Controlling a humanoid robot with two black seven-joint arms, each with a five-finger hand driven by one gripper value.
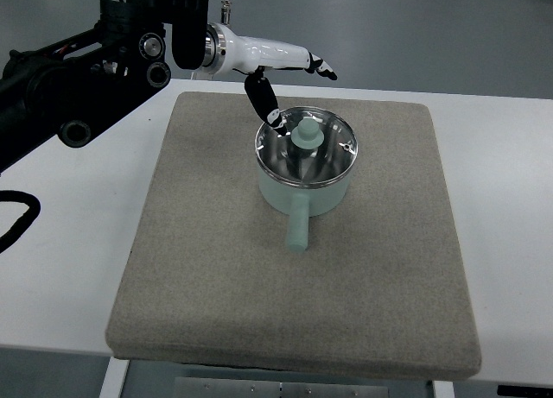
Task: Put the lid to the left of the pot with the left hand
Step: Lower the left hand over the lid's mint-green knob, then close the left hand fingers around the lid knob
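- Mint-green pot [302,189] sits a bit above the middle of the frame on a grey felt-like mat [216,312], its stubby handle pointing down toward the bottom edge. The mat lies on a white table [69,268].
- The glass lid [324,152] is on the pot, with its mint knob [305,135] sticking up at the lid's centre. So the lid hasn't gone anywhere yet.
- Top view: the left hand [275,85] comes in from the upper left on a black arm, sitting just above and left of the pot. White fingers [294,58] stretch out to the right and grip nothing; one dark digit points down, its tip right by the lid's upper-left rim, close to the knob. Can't tell if it actually touches.
- Looks like the reach step, pre-grasp.
- Next move probably calls for the hand to settle over the knob, close on it, lift straight up, then carry the lid over to the bare mat left of the pot.
- Right hand isn't visible anywhere.
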